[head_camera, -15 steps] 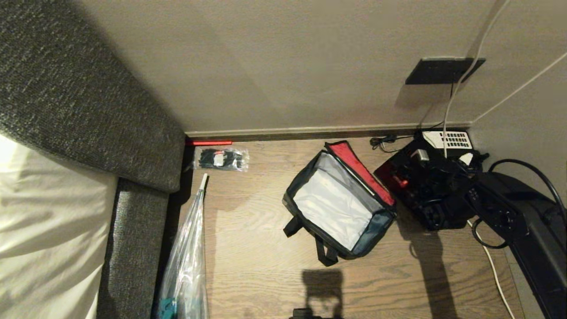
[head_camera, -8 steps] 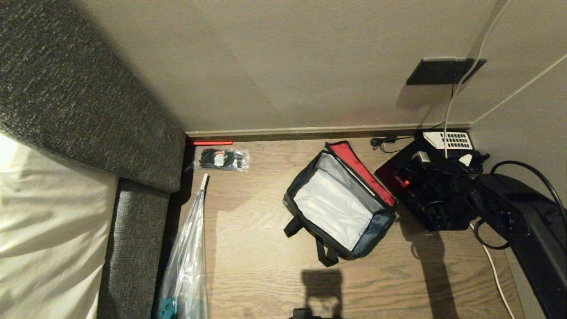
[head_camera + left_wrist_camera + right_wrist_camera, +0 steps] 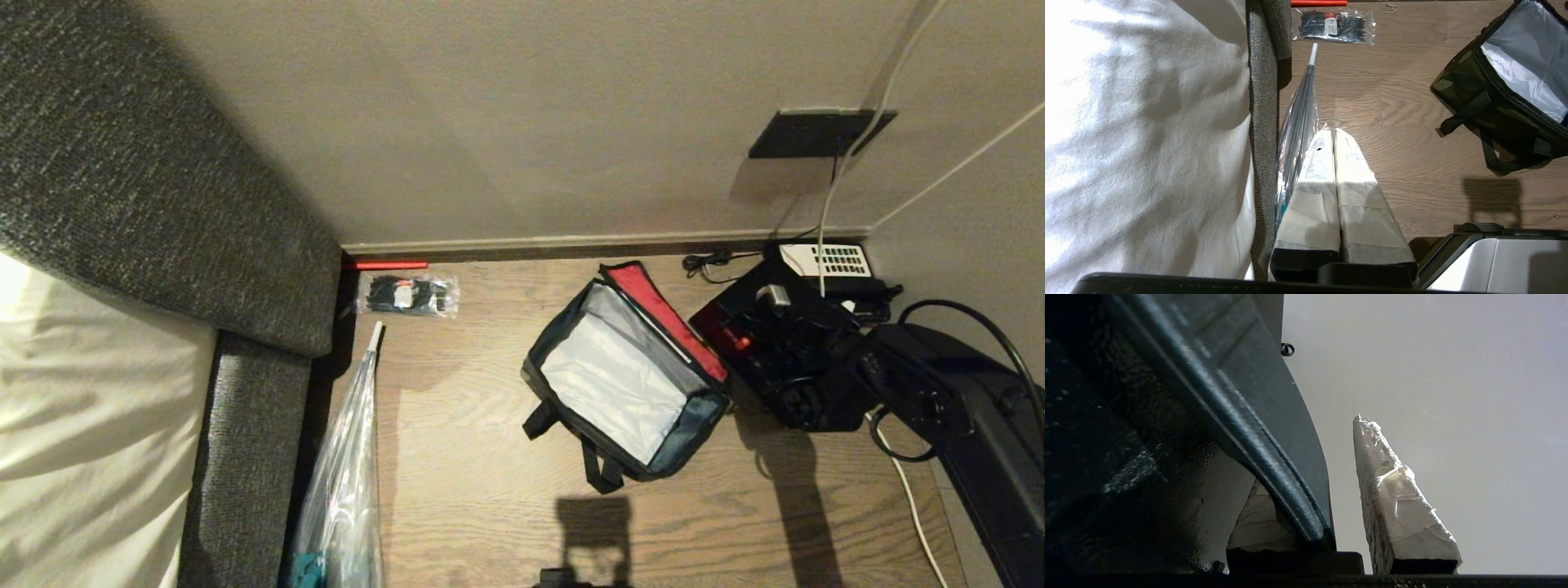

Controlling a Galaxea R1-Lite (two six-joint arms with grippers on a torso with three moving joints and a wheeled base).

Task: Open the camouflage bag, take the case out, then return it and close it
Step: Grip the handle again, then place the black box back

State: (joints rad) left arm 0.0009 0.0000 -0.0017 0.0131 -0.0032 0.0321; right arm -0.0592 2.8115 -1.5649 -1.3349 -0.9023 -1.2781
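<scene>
The right tool [image 3: 1331, 490], its fingers partly apart, has one finger [image 3: 1396, 498] free and the other behind the edge of the black case [image 3: 739, 322], which lies on the floor [image 3: 473, 490] near the wall, just beside the open camouflage bag [image 3: 624, 371].

bag mouth: bag [image 3: 620, 371] gapes, lining bare.
3 o'clock: case [image 3: 763, 343] and right arm [image 3: 939, 400] crowd the bag.
9 o'clock: bare floor [image 3: 465, 384].
</scene>
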